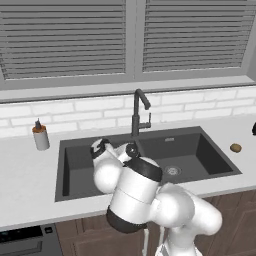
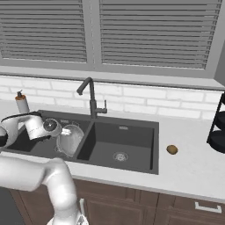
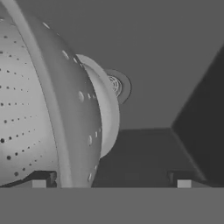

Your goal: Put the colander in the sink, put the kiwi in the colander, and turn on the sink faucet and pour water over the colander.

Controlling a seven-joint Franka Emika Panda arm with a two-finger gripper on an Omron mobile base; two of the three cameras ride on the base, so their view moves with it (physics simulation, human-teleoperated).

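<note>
Nearest the hand view's lens, the colander [image 3: 39, 113] bulges across the left of frame, tipped in the sink's [image 2: 132, 163] left basin; the gripper [image 3: 111, 181] stands spread wide, holding nothing. It looks stiff, light and smooth (rim or handle the likeliest hold). Basin walls close in; the right basin lies open. Further off, the kiwi [image 2: 172, 149] sits centre-right on the counter [image 2: 193, 171].

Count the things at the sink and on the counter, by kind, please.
Colander: 1
Kiwi: 1
Sink faucet: 1
Soap dispenser: 1
Sink basins: 2
Black rack: 1
Total: 7
</note>
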